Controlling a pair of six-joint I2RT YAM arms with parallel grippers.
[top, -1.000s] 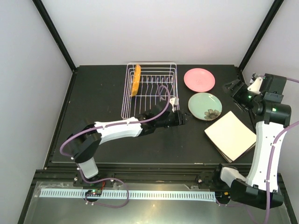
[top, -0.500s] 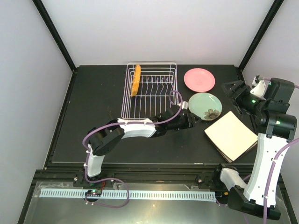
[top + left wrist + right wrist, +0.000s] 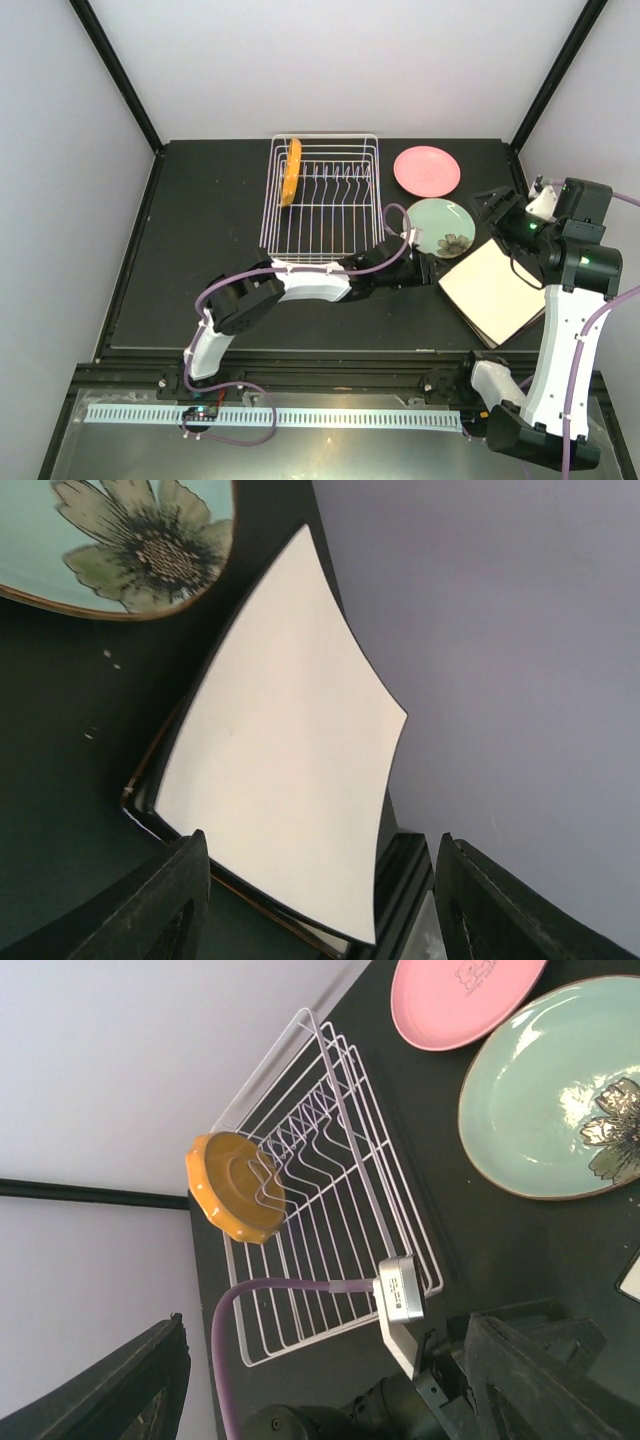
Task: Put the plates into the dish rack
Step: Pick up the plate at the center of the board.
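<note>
Left gripper (image 3: 425, 270) has swung further right over the last second, from the near-right corner of the dish rack (image 3: 326, 137) to a spot just off the left corner of the square plate (image 3: 495, 290), beside the near rim of the green plate (image 3: 440, 227). Right gripper (image 3: 498, 203) has shifted slightly too and now hangs over the right side of the table (image 3: 200, 250), just past the green plate's right rim. Left jaws stand apart with nothing between them. The left wrist view shows both fingers (image 3: 165, 905) framing the square plate ahead, no contact visible. Right jaws are spread wide as well, empty, pointed back across the table toward the rack. Plates: the orange plate (image 3: 290, 172) stands on edge among the tines at the rack's far-left corner, the only one loaded. The rack sits mid-table against the far edge. The pink plate (image 3: 427, 170) lies flat near the far edge, just right of the rack. The green plate lies flat just nearer than the pink one, flower pattern up, the two close but apart. The square plate lies flat near the right edge, plain cream top, with a lower plate (image 3: 135, 798) showing a dark rim under it — can't tell its pattern from here.
</note>
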